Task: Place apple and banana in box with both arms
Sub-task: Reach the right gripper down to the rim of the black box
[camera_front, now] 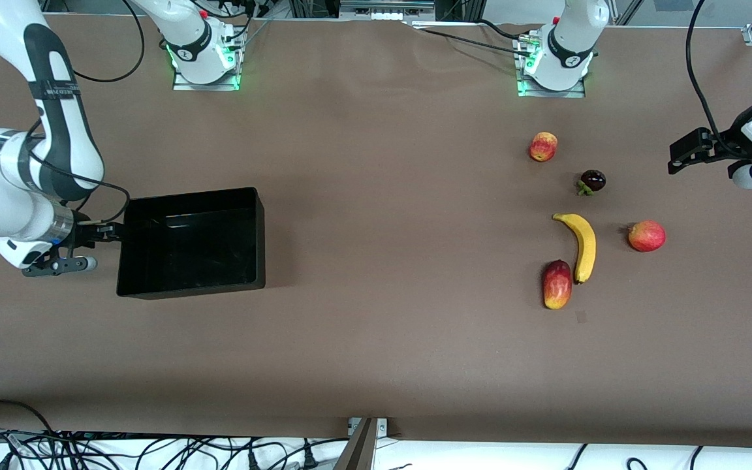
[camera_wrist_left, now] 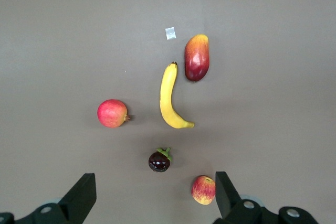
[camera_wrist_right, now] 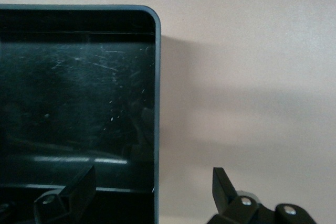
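**Fruit lay by the left arm, box by the right**

The left gripper hung at the right edge of the front frame with its fingers spread wide and nothing between them, over bare table at the left arm's end. In the left wrist view its two fingertips framed the lower edge, and the fruit lay just ahead of them. The apple sat closest to the left arm's base. The banana lay lower in the front frame, its long axis running roughly toward the front camera, curved end uppermost. That fruit cluster was well apart from the box, so I judged the left arm the one to pick.

The right gripper was at the left of the front frame, fingers open and straddling the box's wall at the right arm's end without pinching it; the right wrist view showed one finger inside and one outside. The box was empty.
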Available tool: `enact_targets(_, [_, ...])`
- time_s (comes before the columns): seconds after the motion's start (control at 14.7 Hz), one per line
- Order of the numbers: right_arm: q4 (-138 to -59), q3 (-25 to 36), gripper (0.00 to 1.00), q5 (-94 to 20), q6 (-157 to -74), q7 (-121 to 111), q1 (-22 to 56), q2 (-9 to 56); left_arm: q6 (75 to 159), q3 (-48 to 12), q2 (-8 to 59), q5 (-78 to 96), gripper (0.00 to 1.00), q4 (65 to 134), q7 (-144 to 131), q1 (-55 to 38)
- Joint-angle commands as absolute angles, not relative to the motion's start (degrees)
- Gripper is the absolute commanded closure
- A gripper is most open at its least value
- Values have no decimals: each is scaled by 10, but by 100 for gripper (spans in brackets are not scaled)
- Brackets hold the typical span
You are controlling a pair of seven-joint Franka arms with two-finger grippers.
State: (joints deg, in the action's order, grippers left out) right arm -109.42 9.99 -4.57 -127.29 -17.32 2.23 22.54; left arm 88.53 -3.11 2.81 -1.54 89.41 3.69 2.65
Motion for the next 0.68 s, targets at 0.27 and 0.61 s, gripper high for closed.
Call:
enact_targets(0.27, [-1178,98,31,-57,-1369,-185,21,208,750,-30,67,-5,0,889,33,33])
enact_targets(0.61, [-1182,98,100,-58,-1362,-184,20,207,820,-42,83,-8,0,985,28,26])
